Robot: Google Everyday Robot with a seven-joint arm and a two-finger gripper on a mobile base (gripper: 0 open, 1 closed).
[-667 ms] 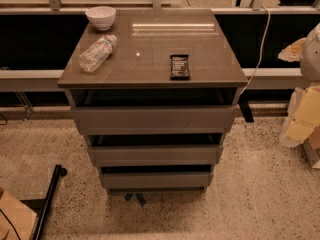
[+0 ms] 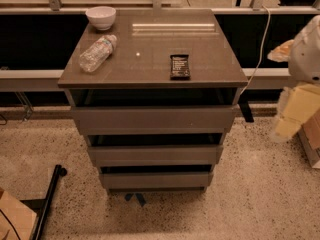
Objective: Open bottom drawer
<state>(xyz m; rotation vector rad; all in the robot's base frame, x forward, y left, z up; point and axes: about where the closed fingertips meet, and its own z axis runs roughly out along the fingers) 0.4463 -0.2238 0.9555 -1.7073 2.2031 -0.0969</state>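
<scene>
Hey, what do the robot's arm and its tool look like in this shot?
Only part shows, at the right edge: a rounded white arm housing with a small orange-tan patch beside it. Below it, the tool appears as boxy, pale cream-yellow segments. I can't make out any cables or markings on them.

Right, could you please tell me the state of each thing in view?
Bottom drawer: looks shut.
Middle drawer: looks shut.
Top drawer: looks shut.
Bottle: lying on its side.
Bowl: upright.
Snack bar: lying flat.
Gripper: at right edge, away from drawers.
</scene>
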